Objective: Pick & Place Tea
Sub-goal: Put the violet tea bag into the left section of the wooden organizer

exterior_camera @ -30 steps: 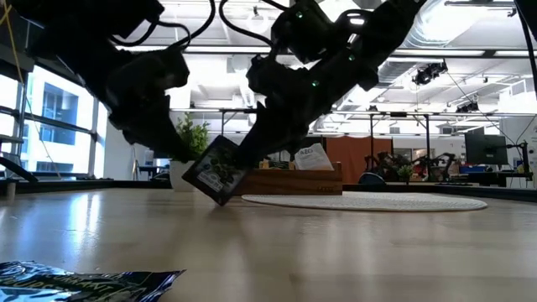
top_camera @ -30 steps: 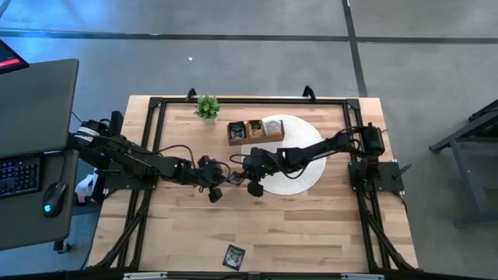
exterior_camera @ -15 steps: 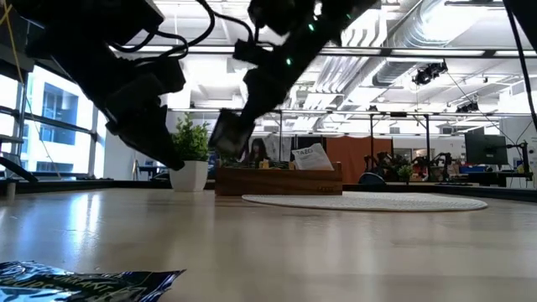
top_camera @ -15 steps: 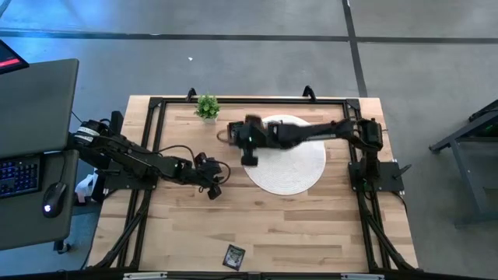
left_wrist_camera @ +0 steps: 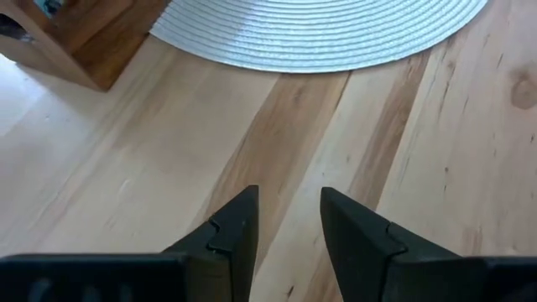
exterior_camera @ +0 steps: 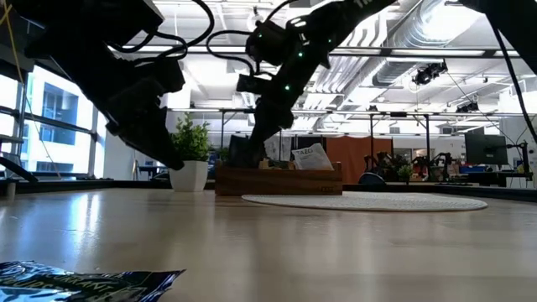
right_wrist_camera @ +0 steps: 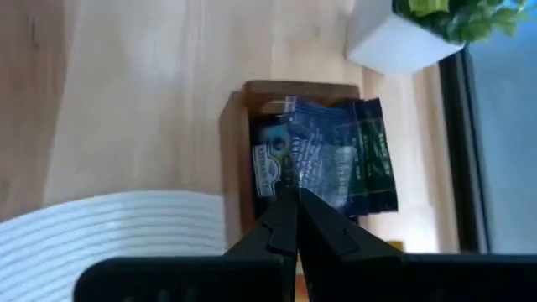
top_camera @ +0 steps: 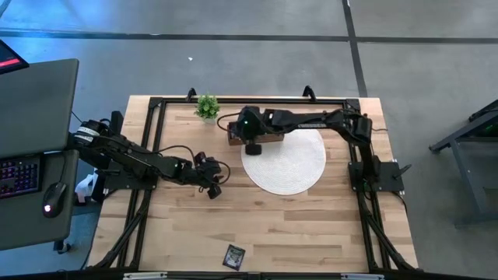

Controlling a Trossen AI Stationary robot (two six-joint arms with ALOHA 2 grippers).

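A black-and-green tea sachet (right_wrist_camera: 336, 164) hangs over the left end of the wooden tray (right_wrist_camera: 233, 159), which lies at the mat's far left edge (top_camera: 272, 137). My right gripper (right_wrist_camera: 295, 208) is shut on the sachet and reaches over that tray end (top_camera: 250, 140). A white sachet (exterior_camera: 312, 156) stands up out of the tray. Another black sachet (top_camera: 233, 255) lies flat near the table's near edge. My left gripper (left_wrist_camera: 288, 220) stands open over bare wood left of the mat (top_camera: 215, 188), with nothing between its fingers. My right gripper pinches the sachet by one edge (right_wrist_camera: 290, 190) between its two fingertips, coming from above and slanting down. The sachet hangs tilted below the fingers, over the tray's left end compartment. Whether its lower part rests inside the tray, I cannot tell.
A round white woven mat (top_camera: 289, 165) covers the middle right of the table. A small potted plant (top_camera: 207, 107) stands at the far edge, just left of the tray. Black frame rails (top_camera: 148, 140) run along the table's sides. Bare wood (top_camera: 296, 225) lies toward the near edge.
The sachet was between both grippers low over the table's middle. My left gripper has let go and stayed put. My right gripper has carried the sachet up and toward the far edge, then lowered it over the tray's left end.
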